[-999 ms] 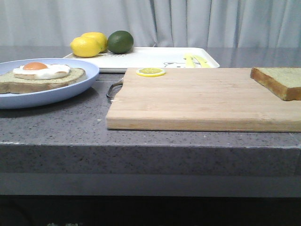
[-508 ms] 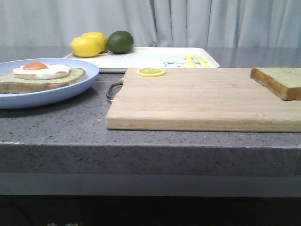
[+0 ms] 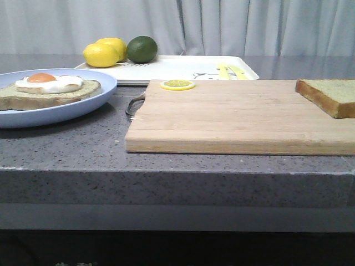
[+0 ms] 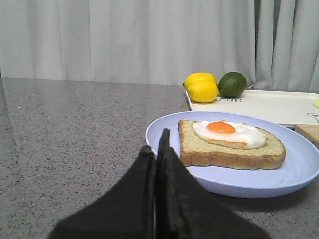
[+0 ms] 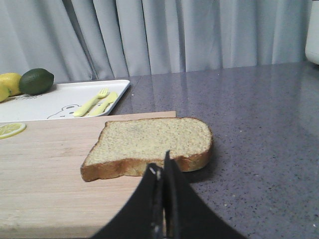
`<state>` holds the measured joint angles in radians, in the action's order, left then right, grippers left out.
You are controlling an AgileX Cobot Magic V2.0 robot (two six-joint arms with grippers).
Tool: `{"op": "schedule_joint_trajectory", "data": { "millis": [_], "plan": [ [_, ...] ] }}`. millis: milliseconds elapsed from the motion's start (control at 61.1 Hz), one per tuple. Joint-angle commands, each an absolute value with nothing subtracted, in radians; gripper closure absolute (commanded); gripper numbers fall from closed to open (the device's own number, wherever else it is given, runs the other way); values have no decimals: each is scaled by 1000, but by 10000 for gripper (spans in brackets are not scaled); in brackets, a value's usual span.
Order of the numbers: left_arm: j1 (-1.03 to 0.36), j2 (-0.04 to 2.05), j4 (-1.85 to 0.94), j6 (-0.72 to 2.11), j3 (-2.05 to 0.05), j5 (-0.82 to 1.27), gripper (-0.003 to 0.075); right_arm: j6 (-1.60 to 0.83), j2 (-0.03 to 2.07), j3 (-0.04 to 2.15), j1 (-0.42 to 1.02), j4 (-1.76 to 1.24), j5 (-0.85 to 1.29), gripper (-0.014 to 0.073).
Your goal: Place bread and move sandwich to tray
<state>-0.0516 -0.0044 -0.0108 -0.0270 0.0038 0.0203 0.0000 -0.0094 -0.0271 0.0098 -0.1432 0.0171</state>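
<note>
Front view: no arm or gripper appears. The sandwich [image 3: 49, 88], an egg-topped slice, sits on the pale blue plate [image 3: 89, 105] at far left of the counter [image 3: 83, 149]; the bread [image 3: 330, 95] lies at the far right end of the wooden cutting board [image 3: 233, 116] and is cut off by the frame edge. The tray [image 3: 177, 67] stands behind the board, carrying two lemons [image 3: 102, 52], an avocado [image 3: 142, 49] and yellow cutlery [image 3: 230, 72]; a lemon slice [image 3: 177, 85] rests on the board's rear edge. Left wrist view: the left gripper [image 4: 160, 149] has its dark fingers pressed together, holding nothing, and sits just short of the plate's near rim [image 4: 164, 149], with the sandwich [image 4: 232, 144] ahead and slightly to one side. Right wrist view: the right gripper [image 5: 162, 172] is likewise closed and empty, its tips pointing straight at the near crust of the bread [image 5: 149, 144], which lies flat, its longer side running across the line of approach, one end overhanging the board [image 5: 45, 179] onto the counter. Judgement: the right arm is clearly nearer the bread and the left nearer the plate; the jaws would need to part before any grasp. Whether the tips touch the crust cannot be determined, and the bread's underside is hidden
</note>
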Motion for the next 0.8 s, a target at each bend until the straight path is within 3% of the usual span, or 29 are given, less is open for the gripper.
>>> {"op": "schedule_joint_trajectory", "data": {
  "millis": [0,540,638,786],
  "plan": [
    [-50,-24,-18,-39,6,-59,741,-8,-28,-25,5,-143,-64,709],
    [-50,-24,-18,-39,5,-113,741,-8,-28,-17,5,-147,-84,709],
    [-50,-24,-26,-39,-28,-172,741,-8,-28,38,5,-151,-38,709],
    [-50,-21,-92,-39,-176,-79,741,-8,-23,181,5,-151,67,709]
  ]
}}
